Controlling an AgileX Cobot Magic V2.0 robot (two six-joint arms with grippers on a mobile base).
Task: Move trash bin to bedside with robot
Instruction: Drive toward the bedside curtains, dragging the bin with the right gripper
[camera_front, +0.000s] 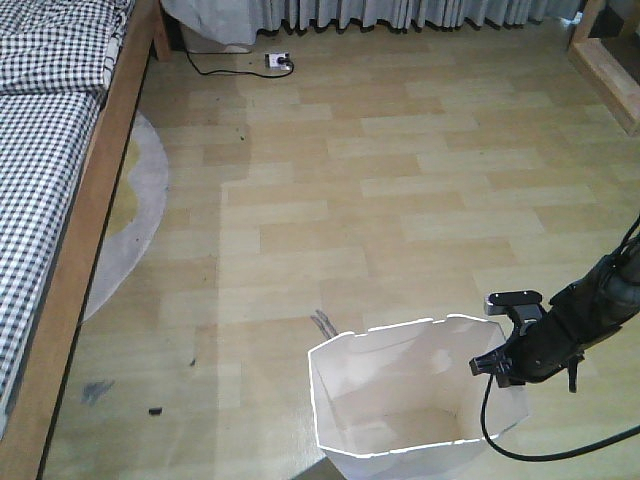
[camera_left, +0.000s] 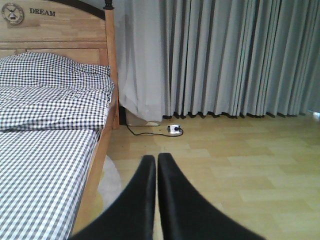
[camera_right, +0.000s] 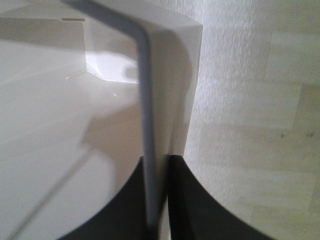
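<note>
Lower right of front view: right hand (camera_front: 496, 366) clamps trash bin (camera_front: 390, 395) rim; left hand (camera_left: 156, 162) fingers together, holding nothing. Hold step; both hands still.

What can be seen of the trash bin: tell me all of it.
The trash bin is white, thin-walled plastic, with an angular notched rim. It is held upright and empty over the wood-look floor, apart from the bed. The right gripper pinches its rim wall, one finger inside, one outside.

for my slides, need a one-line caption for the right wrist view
Right end effector pinching the trash bin wall, wood floor beside it
</note>
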